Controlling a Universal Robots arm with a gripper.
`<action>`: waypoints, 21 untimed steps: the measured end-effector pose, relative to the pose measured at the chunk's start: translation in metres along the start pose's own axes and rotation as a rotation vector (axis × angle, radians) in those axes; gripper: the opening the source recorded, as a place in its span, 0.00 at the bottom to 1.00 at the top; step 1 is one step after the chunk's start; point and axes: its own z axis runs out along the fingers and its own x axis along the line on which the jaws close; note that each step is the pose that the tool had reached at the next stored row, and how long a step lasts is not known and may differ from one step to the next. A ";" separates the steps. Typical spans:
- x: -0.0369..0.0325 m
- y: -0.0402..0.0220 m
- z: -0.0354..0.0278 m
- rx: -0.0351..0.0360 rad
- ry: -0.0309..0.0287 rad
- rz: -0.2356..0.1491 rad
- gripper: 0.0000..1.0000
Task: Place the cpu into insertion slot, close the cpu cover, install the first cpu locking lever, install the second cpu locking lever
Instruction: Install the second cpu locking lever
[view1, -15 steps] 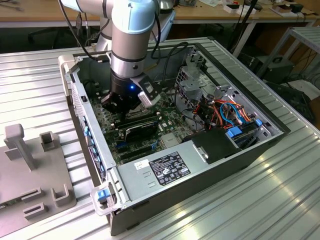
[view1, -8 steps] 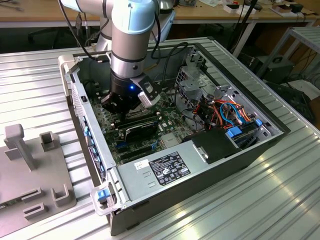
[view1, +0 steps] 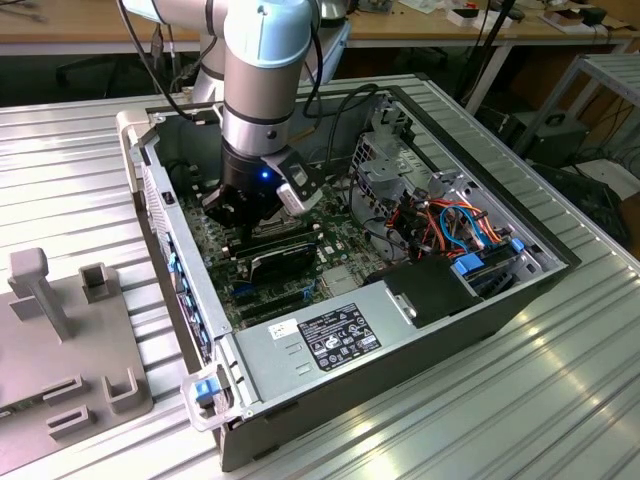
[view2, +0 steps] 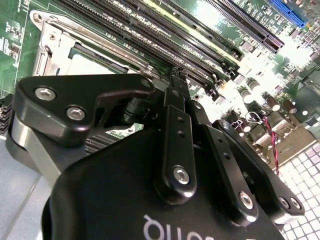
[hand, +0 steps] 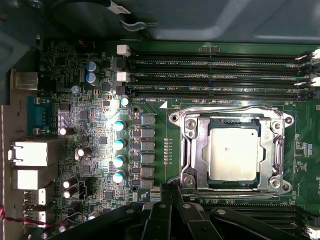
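The arm (view1: 262, 70) points straight down, its gripper (view2: 176, 80) with jaws closed together.

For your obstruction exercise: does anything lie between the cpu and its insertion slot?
No. The cpu already sits in the insertion slot, with the cpu cover lying around it; nothing visible lies between them.

Open computer case (view1: 400, 350) on ribbed metal table (view1: 560, 400); grey fixture block (view1: 70, 330) beside; memory slots (hand: 220, 75).
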 end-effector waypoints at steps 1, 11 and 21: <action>0.0000 0.0000 -0.0002 0.0006 0.0001 0.000 0.11; -0.0001 0.0073 -0.0002 0.0015 0.0001 0.000 0.11; -0.0001 0.0054 0.0019 0.0013 0.0002 0.000 0.11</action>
